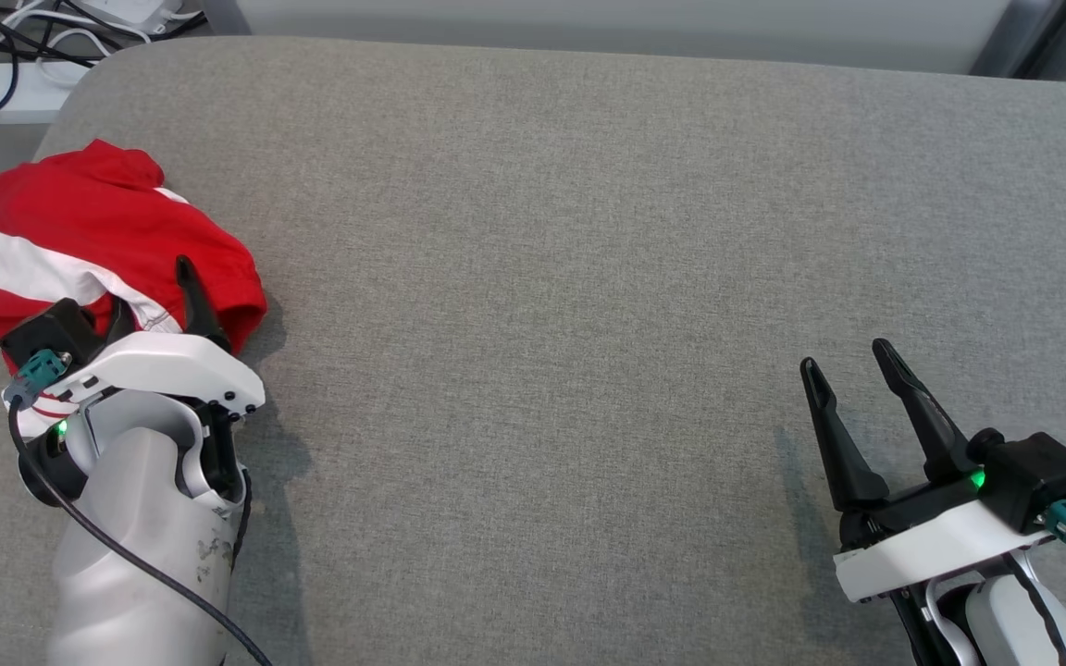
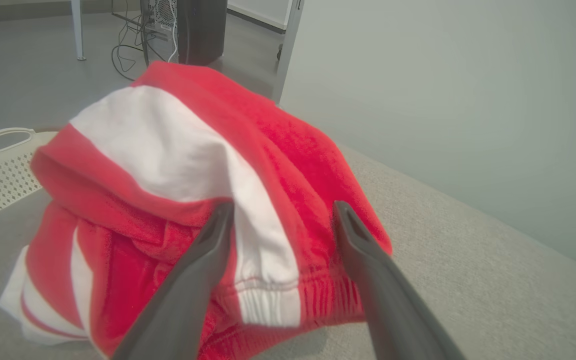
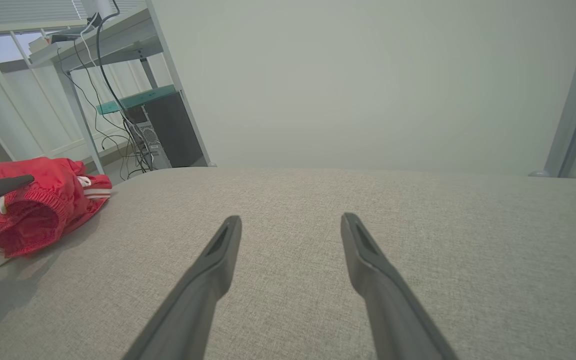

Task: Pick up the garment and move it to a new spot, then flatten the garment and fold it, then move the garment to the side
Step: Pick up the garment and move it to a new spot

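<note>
right end effector (image 1: 848, 359) wide, idle over grey table (image 1: 533, 277). left end effector (image 2: 284, 207) wide, straddling crumpled red-and-white garment (image 1: 80, 222) at table's left edge. step: pickup, not yet gripped. next: close on the fold, lift

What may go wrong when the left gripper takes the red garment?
1. The garment lies bunched at the left edge of the grey surface; a push from the left gripper may slide it off.
2. The open fingers straddle only the cuffed hem, so a thin pinch may slip when lifted.
</note>
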Controlling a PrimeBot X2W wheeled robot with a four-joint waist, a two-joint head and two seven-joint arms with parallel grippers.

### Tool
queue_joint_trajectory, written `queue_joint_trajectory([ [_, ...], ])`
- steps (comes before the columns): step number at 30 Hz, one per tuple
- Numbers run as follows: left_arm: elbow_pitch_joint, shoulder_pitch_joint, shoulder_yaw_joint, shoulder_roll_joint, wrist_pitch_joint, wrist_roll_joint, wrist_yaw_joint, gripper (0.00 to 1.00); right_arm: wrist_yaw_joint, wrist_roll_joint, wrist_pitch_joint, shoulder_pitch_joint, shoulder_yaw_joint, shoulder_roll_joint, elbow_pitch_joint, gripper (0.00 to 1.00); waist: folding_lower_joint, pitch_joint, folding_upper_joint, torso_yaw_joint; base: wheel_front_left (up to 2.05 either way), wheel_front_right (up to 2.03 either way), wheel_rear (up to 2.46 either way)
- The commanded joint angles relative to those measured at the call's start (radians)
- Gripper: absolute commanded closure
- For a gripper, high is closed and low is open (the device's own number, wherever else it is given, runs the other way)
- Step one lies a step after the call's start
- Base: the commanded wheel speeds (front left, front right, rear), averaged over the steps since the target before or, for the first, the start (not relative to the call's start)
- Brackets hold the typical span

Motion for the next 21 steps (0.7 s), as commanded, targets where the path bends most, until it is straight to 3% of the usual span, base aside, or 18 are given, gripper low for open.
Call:
queue_joint_trajectory([
  [1, 0.010, -0.044, 0.027, 0.049, -0.009, -0.005, 0.006, 0.00, 0.002, 0.007, -0.013, -0.025, 0.024, -0.003, -0.025, 0.00, 0.0000, 0.007, 0.0000, -0.009, 0.00, 0.00, 0.00],
  [4, 0.060, -0.066, 0.024, 0.060, -0.009, -0.002, 0.004, 0.00, 0.002, 0.008, -0.013, -0.030, 0.024, 0.001, -0.024, 0.00, 0.0000, 0.008, 0.0000, -0.015, 0.00, 0.00, 0.00],
  [5, 0.071, -0.072, 0.023, 0.064, -0.009, 0.000, 0.004, 0.18, 0.002, 0.009, -0.013, -0.030, 0.024, 0.002, -0.024, 0.00, 0.0000, 0.007, 0.0000, -0.016, 0.00, 0.00, 0.00],
  [6, 0.080, -0.075, 0.022, 0.066, -0.010, 0.001, 0.004, 0.78, 0.002, 0.010, -0.013, -0.030, 0.023, 0.004, -0.024, 0.00, 0.0000, 0.005, 0.0000, -0.017, 0.00, 0.00, 0.00],
  [7, 0.087, -0.078, 0.022, 0.068, -0.010, 0.003, 0.002, 1.00, 0.002, 0.010, -0.013, -0.031, 0.021, 0.007, -0.027, 0.00, 0.0000, 0.004, 0.0000, -0.017, 0.00, 0.00, 0.00],
  [12, 0.071, -0.070, 0.029, 0.072, -0.010, 0.013, -0.015, 1.00, 0.002, 0.007, -0.013, -0.027, 0.015, 0.018, -0.034, 0.00, 0.0000, -0.013, 0.0000, -0.014, 0.00, 0.00, 0.00],
  [21, -0.132, 0.030, 0.046, 0.054, -0.010, 0.089, -0.078, 1.00, 0.002, 0.006, -0.013, -0.008, 0.006, 0.036, -0.030, 0.00, 0.0000, -0.063, 0.0000, -0.006, 0.00, 0.00, 0.00],
])
